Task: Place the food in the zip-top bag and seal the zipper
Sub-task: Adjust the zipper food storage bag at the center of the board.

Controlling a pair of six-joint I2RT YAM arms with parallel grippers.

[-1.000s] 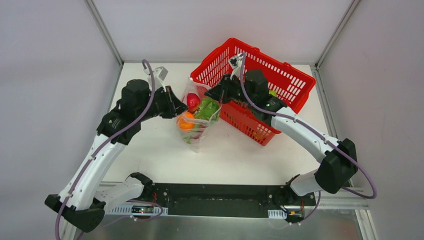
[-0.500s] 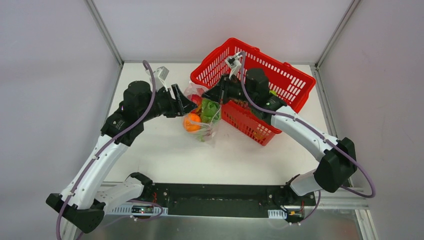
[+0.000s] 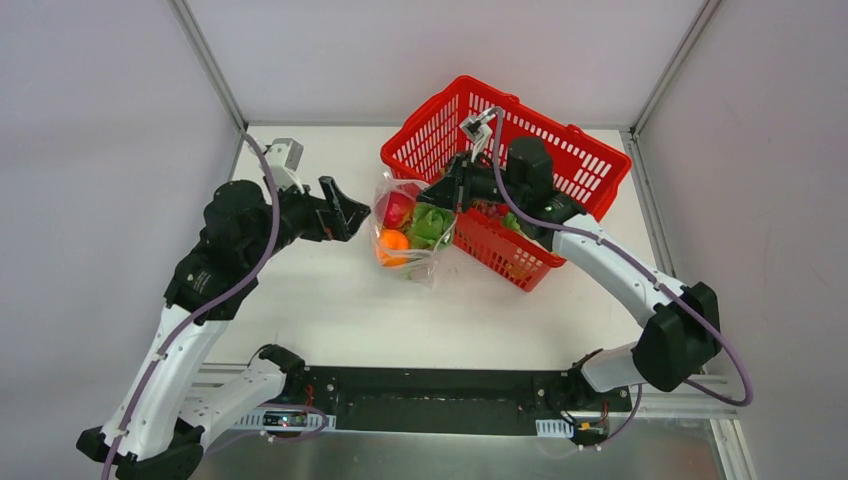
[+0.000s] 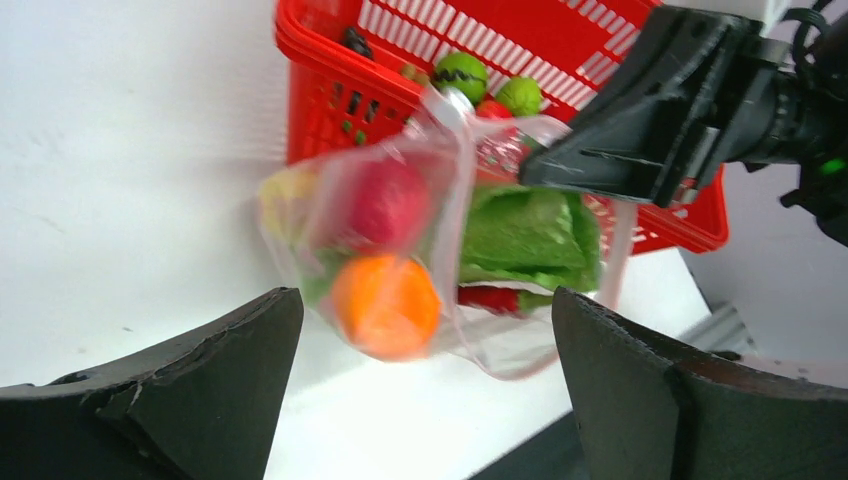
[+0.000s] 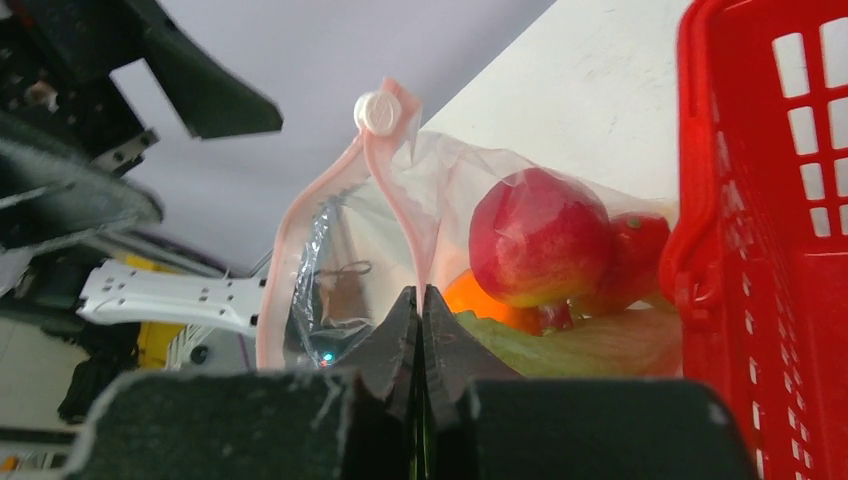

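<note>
The right gripper clamps the zip-top bag by its zipper (food inside). The left gripper gapes just beside it.

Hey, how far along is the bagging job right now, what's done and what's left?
Done: the red fruit, orange piece and cabbage sit inside the zip-top bag. In hand: the right gripper pinches the zipper; the left gripper stands open, apart from the bag. Left: the mouth looks parted beside the slider, so sealing remains.

A red basket holding green toys sits on a white table.
</note>
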